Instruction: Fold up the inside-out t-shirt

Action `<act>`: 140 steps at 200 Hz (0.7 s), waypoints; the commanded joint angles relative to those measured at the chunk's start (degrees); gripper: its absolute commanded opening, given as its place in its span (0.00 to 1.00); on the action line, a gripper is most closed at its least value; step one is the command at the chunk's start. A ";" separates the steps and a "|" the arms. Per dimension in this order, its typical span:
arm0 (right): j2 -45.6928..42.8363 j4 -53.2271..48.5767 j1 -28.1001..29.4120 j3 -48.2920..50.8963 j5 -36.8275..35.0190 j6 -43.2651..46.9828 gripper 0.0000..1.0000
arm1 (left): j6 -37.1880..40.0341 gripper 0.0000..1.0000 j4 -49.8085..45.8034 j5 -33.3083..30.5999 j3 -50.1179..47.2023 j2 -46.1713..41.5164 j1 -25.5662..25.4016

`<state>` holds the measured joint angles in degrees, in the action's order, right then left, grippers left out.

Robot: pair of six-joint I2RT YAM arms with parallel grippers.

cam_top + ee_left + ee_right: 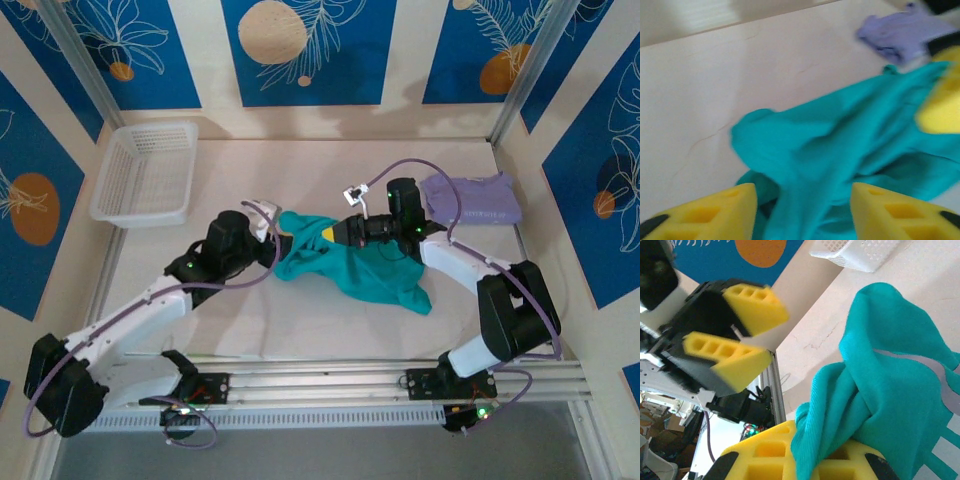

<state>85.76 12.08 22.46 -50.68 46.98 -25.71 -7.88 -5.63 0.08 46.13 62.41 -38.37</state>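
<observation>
The inside-out t-shirt (355,268) is teal and lies bunched in the middle of the table, its upper left part lifted. My right gripper (326,233) is shut on a gathered fold of the shirt (880,370), and the cloth is squeezed between its yellow pads (765,455). My left gripper (275,236) faces it from the left. Its jaws stand open, and a ridge of teal cloth (840,145) lies beyond its fingertips (715,212) without being pinched. In the right wrist view the left gripper (775,337) hangs apart from the shirt.
A folded pale lavender shirt (475,198) lies at the back right, just behind the right arm. A white mesh basket (145,170) stands at the back left. Patterned walls close in the table on three sides, and a metal rail (380,375) runs along the front.
</observation>
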 commanded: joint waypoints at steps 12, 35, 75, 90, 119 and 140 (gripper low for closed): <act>0.30 -2.31 -0.43 -2.05 1.58 0.34 0.00 | 0.54 0.36 4.59 17.80 -1.64 3.28 -1.35; -0.31 -3.27 -0.57 -2.19 1.23 1.07 0.00 | -0.07 0.33 4.87 18.30 0.54 8.86 -1.11; -1.79 -4.51 -0.74 -1.75 0.61 2.07 0.00 | -1.93 0.33 9.35 20.74 3.37 16.91 1.53; -2.11 -5.02 -0.89 -1.56 0.48 2.33 0.00 | -2.28 0.33 10.00 20.92 4.26 19.17 2.02; -2.70 -5.13 -1.05 -0.93 0.08 2.63 0.00 | -3.25 0.32 11.60 20.73 4.24 21.13 3.90; -2.45 -4.87 -1.05 -0.68 0.22 2.86 0.00 | -3.25 0.31 12.05 22.09 5.14 22.75 4.34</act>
<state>84.88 8.03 21.69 -51.16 46.70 -24.12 -10.39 4.10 19.42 48.80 83.53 -34.89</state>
